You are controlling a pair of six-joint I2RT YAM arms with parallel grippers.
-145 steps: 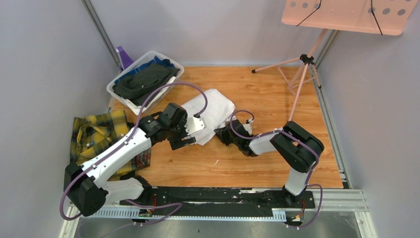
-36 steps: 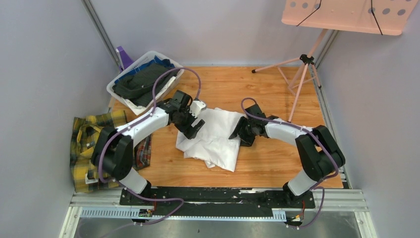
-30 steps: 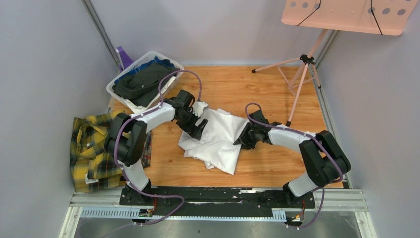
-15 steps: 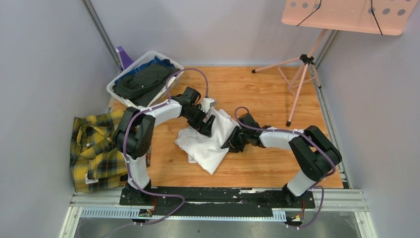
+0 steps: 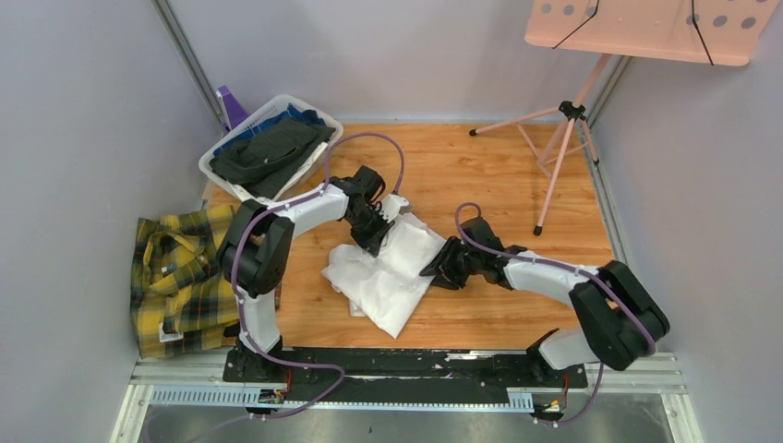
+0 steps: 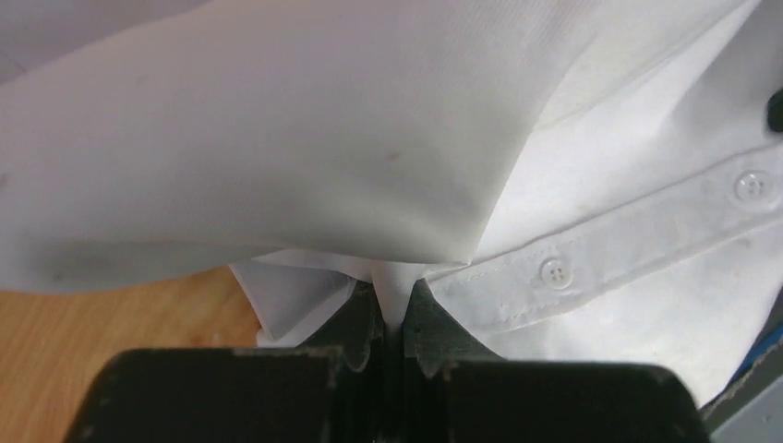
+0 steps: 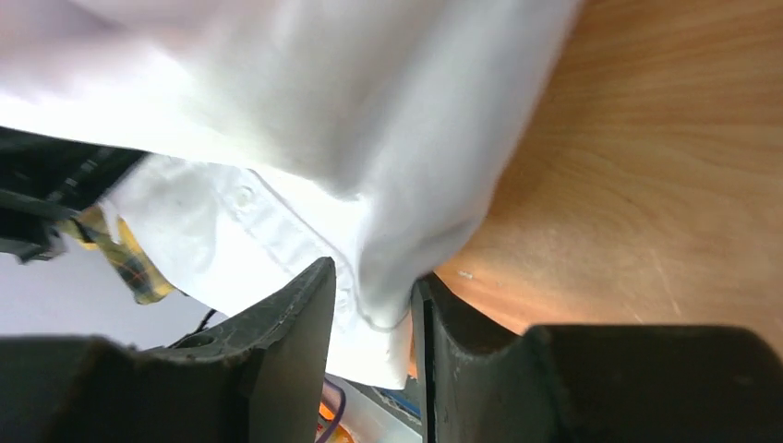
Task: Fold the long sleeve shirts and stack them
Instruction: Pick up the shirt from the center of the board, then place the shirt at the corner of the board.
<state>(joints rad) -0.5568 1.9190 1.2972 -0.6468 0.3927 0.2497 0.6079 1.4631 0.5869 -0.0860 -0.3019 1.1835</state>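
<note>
Closest to me, well off to the left of my left tool (image 5: 368, 242) and nearer than it, the plaid shirt (image 5: 180, 277) lies crumpled at the left edge of the worktop (image 5: 503, 180), partly hanging past it.

Between the two tools the white shirt (image 5: 383, 277) sits bunched on the wood, one corner pointing toward the near edge.

My right tool (image 7: 374, 277) is at that shirt's right edge, low to the worktop. Its jaws stand narrow, with a thick fold of the white cloth lying loosely between them. On the wrist view I see bare wood just right of the fold and a scrap of plaid beyond it on the left.

A little farther out, my left tool is on the shirt's far side. Its jaws are closed tight on a thin pleat of white cloth. The button placket (image 6: 591, 249) runs just right of the fingers (image 6: 429, 318), two buttons showing, and a loose sheet of the shirt drapes above them.

Beyond the left tool and to its left, a white basket (image 5: 238, 192) holds dark clothes (image 5: 268, 148). Far beyond the right tool stands a pink stand (image 5: 559, 152).
</note>
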